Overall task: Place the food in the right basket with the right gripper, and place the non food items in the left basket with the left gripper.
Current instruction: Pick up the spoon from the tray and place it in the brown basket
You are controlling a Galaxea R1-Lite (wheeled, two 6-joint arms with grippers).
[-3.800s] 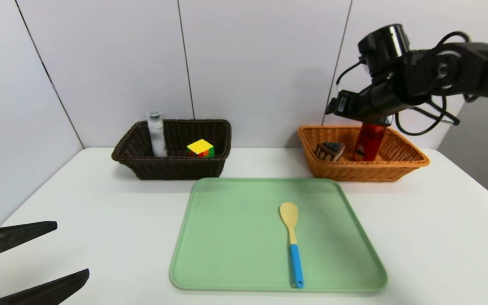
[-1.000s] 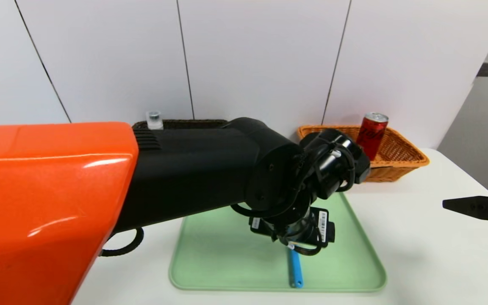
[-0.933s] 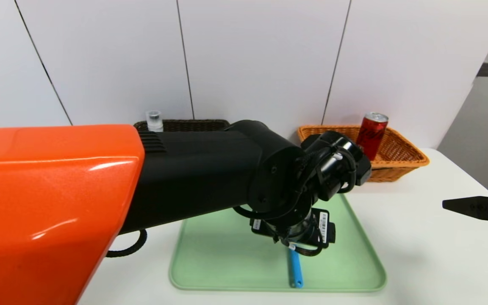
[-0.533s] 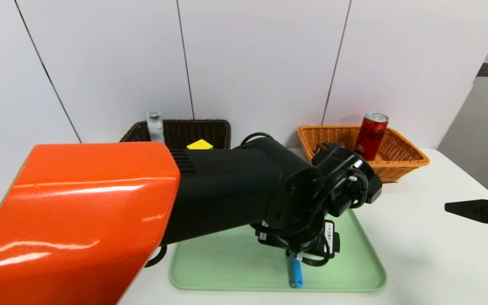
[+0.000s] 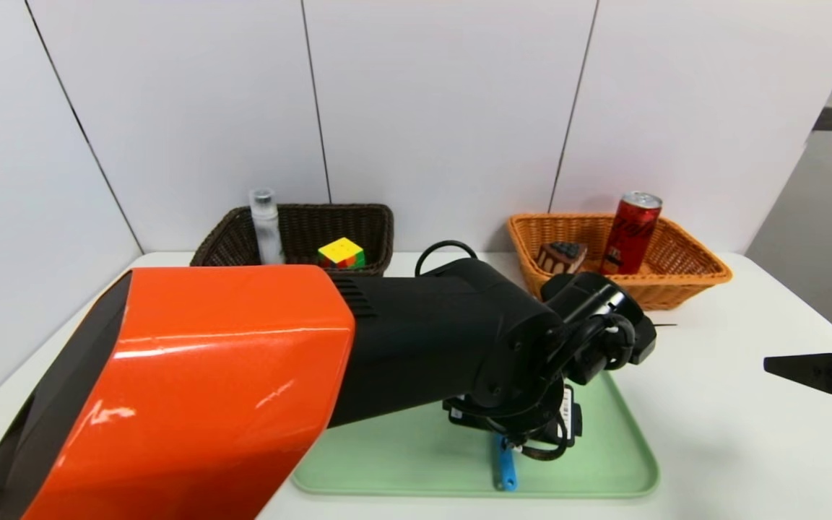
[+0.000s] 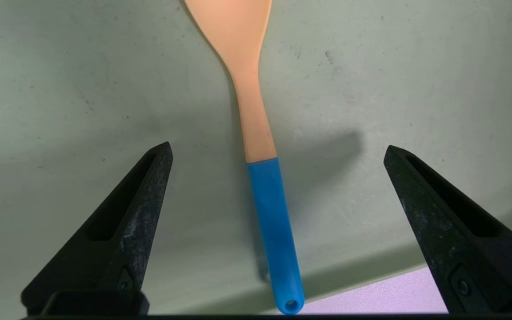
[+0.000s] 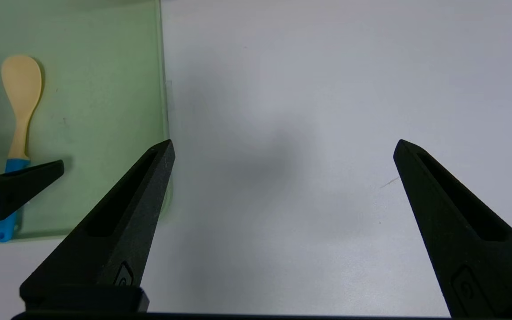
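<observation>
The wooden spoon with a blue handle lies flat on the green tray. My left gripper hangs open just above it, one finger on each side of the handle and neither touching. The left basket holds the translucent bottle and the puzzle cube. In the right basket stand the red can and the cake wedge. My right gripper is open and empty over bare table to the right of the tray.
My orange and black left arm covers the left and middle of the head view, hiding most of the tray and the spoon's bowl. Both baskets stand against the back wall. White table lies to the right of the tray.
The left arm has sunk lower and closer over the spoon, uncovering the dark basket behind it. The right gripper has hardly moved. Earlier the right arm let go of the can in the orange basket.
</observation>
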